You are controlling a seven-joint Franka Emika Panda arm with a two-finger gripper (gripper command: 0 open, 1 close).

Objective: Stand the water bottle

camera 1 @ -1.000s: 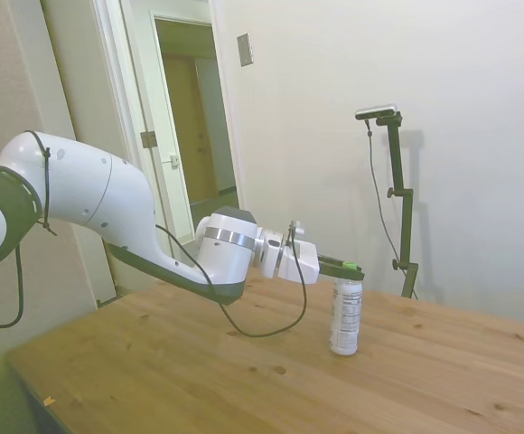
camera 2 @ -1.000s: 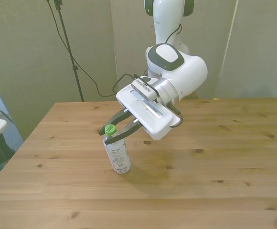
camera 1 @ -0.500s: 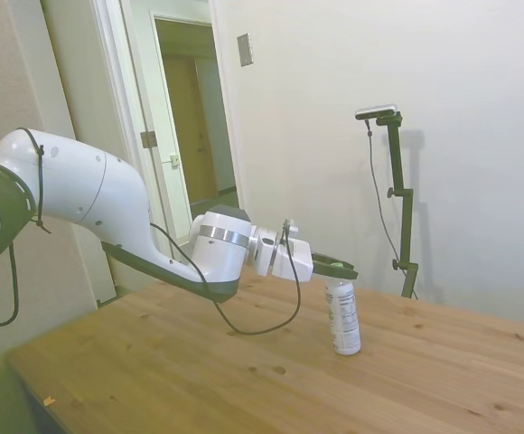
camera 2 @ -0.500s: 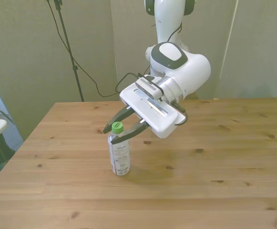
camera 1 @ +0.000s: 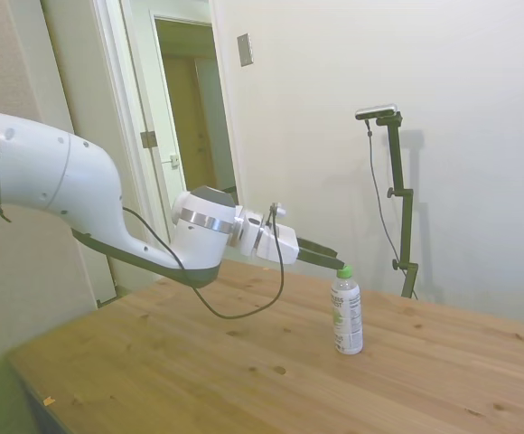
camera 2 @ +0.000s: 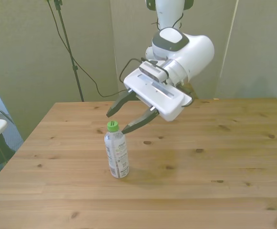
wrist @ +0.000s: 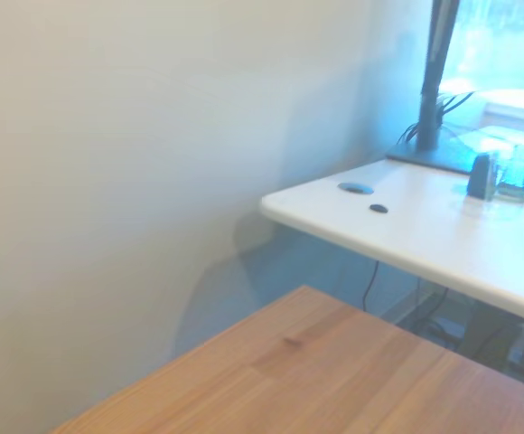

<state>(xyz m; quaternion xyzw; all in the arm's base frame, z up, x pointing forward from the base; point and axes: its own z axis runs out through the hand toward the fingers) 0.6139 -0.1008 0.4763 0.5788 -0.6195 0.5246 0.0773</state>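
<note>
The water bottle (camera 1: 347,310) (camera 2: 116,151) stands upright on the bench (camera 1: 199,380) (camera 2: 215,157), green cap uppermost and base flat on the wood. In the front view it sits on the front view's left half of the bench, well clear of every edge. The gripper (camera 1: 332,260) (camera 2: 120,119) hangs above and just behind the cap with its fingers spread wide and holds nothing. In the front view one fingertip lies to the front view's left of the cap and the other to its right, both apart from the bottle. In the side view the fingertips end just above the cap; contact cannot be determined from that angle. The wrist view shows a corner of the bench (wrist: 334,380), a pale wall (wrist: 135,181) and a white desk (wrist: 425,235) beyond it.
</note>
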